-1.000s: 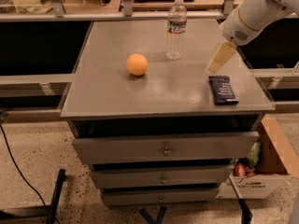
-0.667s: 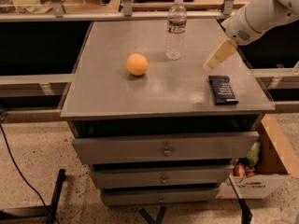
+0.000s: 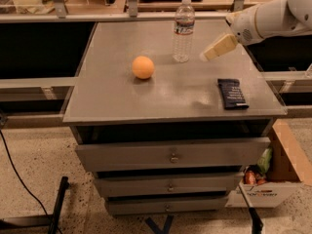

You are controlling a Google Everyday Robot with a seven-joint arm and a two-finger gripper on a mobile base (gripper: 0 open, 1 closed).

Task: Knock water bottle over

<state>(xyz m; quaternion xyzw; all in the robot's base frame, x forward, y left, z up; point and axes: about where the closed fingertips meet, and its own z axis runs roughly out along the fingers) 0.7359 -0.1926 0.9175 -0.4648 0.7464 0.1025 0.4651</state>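
Note:
The water bottle (image 3: pixel 183 29) stands upright near the back middle of the grey cabinet top (image 3: pixel 122 91). It is clear, ribbed, with a white cap and a label band near the top. My gripper (image 3: pixel 205 56) comes in from the upper right on a white arm. Its cream-coloured fingers (image 3: pixel 219 48) hang a short way right of the bottle's lower half, above the surface, apart from the bottle. An orange ball (image 3: pixel 143 67) lies left of the bottle and a little nearer.
A dark blue flat packet (image 3: pixel 232 93) lies on the right side of the top. The cabinet has three drawers (image 3: pixel 170 157) below. A cardboard box (image 3: pixel 273 179) with items stands on the floor at the right. A rail and shelves run behind.
My gripper has moved left and a little up, closer to the bottle. The bottle, ball and packet have not moved.

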